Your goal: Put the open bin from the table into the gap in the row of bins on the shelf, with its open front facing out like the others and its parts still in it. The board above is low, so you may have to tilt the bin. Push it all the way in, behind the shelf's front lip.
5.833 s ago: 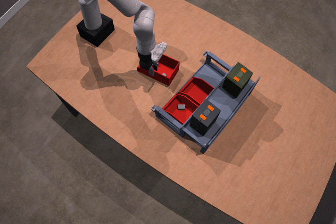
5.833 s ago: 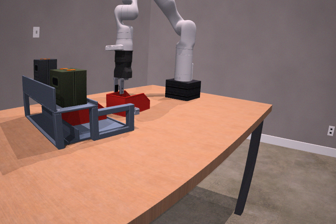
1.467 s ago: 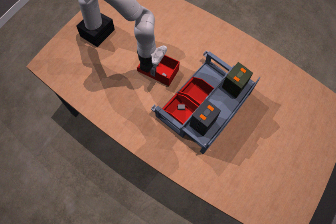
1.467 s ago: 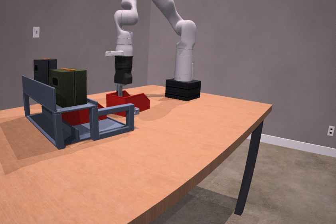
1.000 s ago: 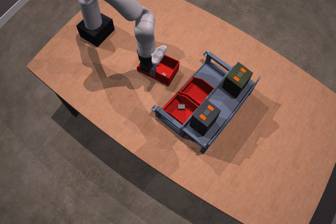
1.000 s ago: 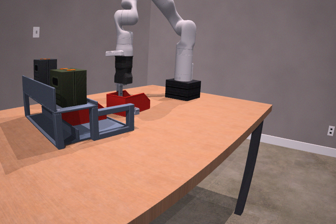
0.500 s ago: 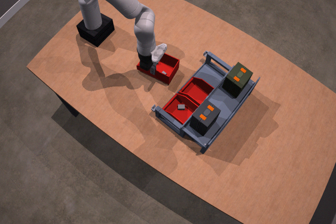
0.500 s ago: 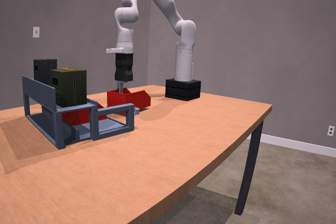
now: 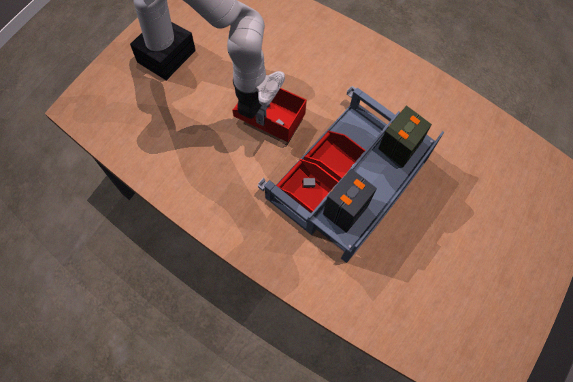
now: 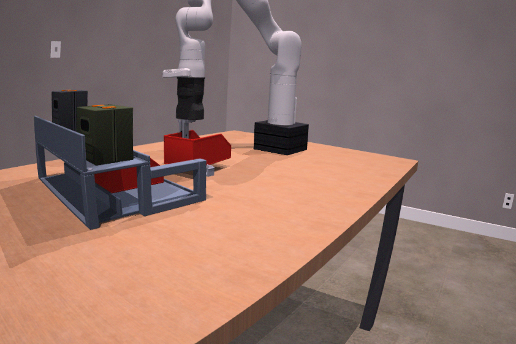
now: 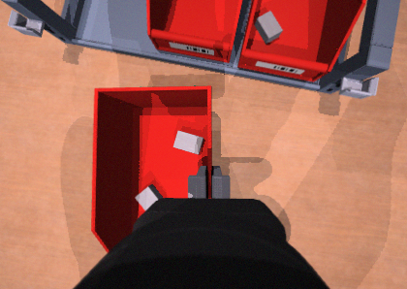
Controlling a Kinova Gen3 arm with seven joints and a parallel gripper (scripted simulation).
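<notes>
On the left of the exterior view we see the grey shelf (image 10: 89,194) standing on the worktop (image 10: 266,223). On its upper board sit a black box (image 10: 66,107) and, nearer the camera, a dark green box (image 10: 109,133). Beneath that board two red bins (image 9: 324,168) stand side by side in the row, as the top view shows; the one nearer the shelf's end holds a small grey part (image 9: 308,182). In the wrist view their labelled fronts face outward, and the grey floor of the shelf lies open to the left of them.

Moving right, we come to the open bin (image 10: 195,149), which hangs a little above the worktop just in front of the shelf, apart from it. The wrist view shows two light grey parts (image 11: 188,142) lying on its red floor, one near the middle and one close to the claw's dark body.

The claw (image 11: 209,180) points straight down over the bin's side wall. Its fingers are drawn nearly together, one inside the bin and one outside, pinching the thin red wall between them.

Further right, the white arm (image 10: 287,81) rises from a black base (image 10: 302,140) set on the worktop, well apart from the shelf.
</notes>
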